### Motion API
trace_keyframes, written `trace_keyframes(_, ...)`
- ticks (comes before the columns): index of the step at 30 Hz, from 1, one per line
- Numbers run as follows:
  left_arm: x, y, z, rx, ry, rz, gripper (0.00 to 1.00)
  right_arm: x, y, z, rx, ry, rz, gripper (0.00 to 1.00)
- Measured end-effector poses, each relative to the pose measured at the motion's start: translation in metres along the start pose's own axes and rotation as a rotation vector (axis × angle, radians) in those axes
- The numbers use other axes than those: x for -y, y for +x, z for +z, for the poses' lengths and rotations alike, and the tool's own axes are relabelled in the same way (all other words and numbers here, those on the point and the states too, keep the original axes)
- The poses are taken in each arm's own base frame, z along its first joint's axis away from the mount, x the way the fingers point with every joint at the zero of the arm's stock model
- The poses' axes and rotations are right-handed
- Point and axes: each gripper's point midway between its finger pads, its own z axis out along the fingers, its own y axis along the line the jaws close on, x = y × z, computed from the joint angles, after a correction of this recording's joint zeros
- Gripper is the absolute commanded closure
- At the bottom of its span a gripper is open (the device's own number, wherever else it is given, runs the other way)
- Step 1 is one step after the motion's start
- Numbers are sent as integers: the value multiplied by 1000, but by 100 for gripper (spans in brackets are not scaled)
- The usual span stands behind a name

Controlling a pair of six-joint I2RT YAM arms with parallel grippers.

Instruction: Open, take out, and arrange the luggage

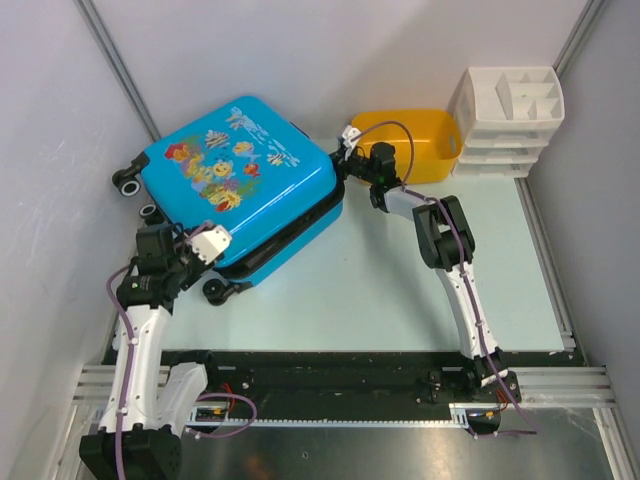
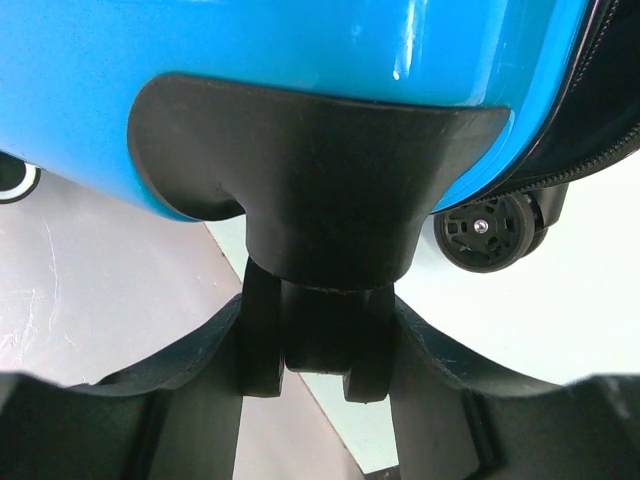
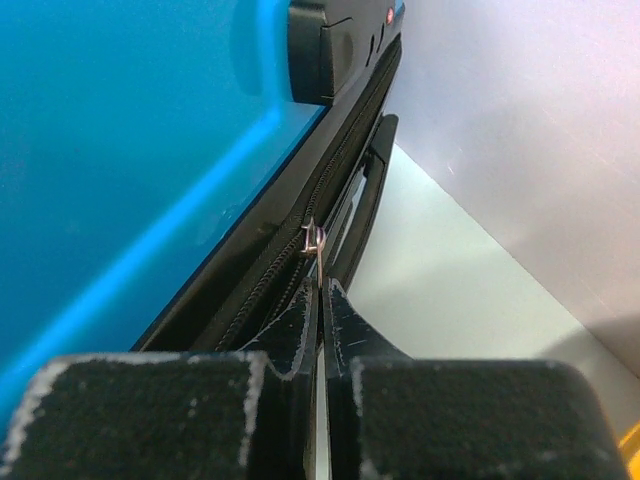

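So, starting at the business end: the right gripper [image 3: 320, 298] has its jaws squeezed right together on the little metal zipper pull [image 3: 313, 238], which sits on the black zipper band [image 3: 262, 290] just beside the carry handle [image 3: 365, 195]. Meanwhile the left gripper [image 2: 315, 352] looks clamped on either side of a black caster [image 2: 320, 230] at the near-left corner, I'd guess to brace the case while the zip gets dragged. The luggage [image 1: 235, 180] lies flat, fish print up, on the far-left part of the table [image 1: 400, 290], turned at an angle, with the yellow tub [image 1: 415, 135] just off its far-right corner and a white drawer organiser [image 1: 508, 110] further right. Progress-wise this is early days, I reckon: the lid is down, and I can't tell how much of the zip is undone. Opening it, pulling stuff out and arranging it all looks left to do.
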Motion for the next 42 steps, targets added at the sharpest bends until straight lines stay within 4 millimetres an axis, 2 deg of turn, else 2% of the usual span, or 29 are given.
trace_keyframes(2, 0, -1, 0, 5, 3, -2, 98, 0, 2, 6, 18, 14, 8, 86)
trace_keyframes(3, 0, -2, 0, 9, 4, -3, 81, 0, 1, 7, 25, 21, 16, 82)
trace_keyframes(4, 1, -3, -1, 14, 7, -7, 70, 1, 2, 7, 25, 29, 23, 78)
trace_keyframes(5, 1, -3, -2, 21, 9, -11, 51, 1, 3, 6, 26, 33, 32, 64)
trace_keyframes(6, 2, -6, -4, 35, 11, -13, 17, 1, 5, 4, 29, 48, 40, 53)
trace_keyframes(7, 4, -9, -7, 46, 22, -16, 9, 1, 5, 2, 30, 58, 51, 42)
trace_keyframes(8, 6, -11, -8, 55, 31, -21, 2, 5, 5, -3, 29, 84, 52, 24)
trace_keyframes(11, 1, -41, -23, 174, 36, -69, 0, 14, 5, -24, 0, 119, 86, 10)
trace_keyframes(14, -16, -82, -53, 333, 7, -120, 0, 9, 5, -35, -35, 121, 113, 9)
trace_keyframes(15, -22, -99, -68, 410, -4, -134, 0, 6, 6, -38, -47, 122, 122, 9)
trace_keyframes(17, -26, -122, -92, 525, -4, -161, 0, 0, 7, -43, -63, 123, 133, 9)
trace_keyframes(19, -32, -137, -108, 595, -17, -225, 0, -4, 8, -46, -74, 122, 142, 10)
trace_keyframes(20, -40, -143, -115, 611, -34, -282, 0, -6, 8, -47, -78, 121, 146, 10)
trace_keyframes(22, -67, -151, -115, 589, -83, -399, 0, -11, 9, -49, -86, 119, 156, 11)
trace_keyframes(24, -102, -159, -104, 548, -129, -524, 0, -16, 8, -52, -94, 116, 163, 12)
trace_keyframes(26, -145, -168, -83, 511, -180, -655, 0, -26, 8, -57, -109, 110, 176, 13)
trace_keyframes(27, -160, -170, -73, 496, -197, -701, 0, -33, 7, -60, -117, 104, 188, 14)
trace_keyframes(31, -216, -171, 0, 380, -269, -909, 0, -65, 5, -72, -156, 67, 232, 14)
trace_keyframes(35, -266, -174, 59, 334, -376, -1019, 0, -113, 1, -85, -199, -17, 272, 15)
trace_keyframes(42, -342, -194, 135, 395, -533, -1038, 0, -208, -7, -109, -268, -230, 342, 14)
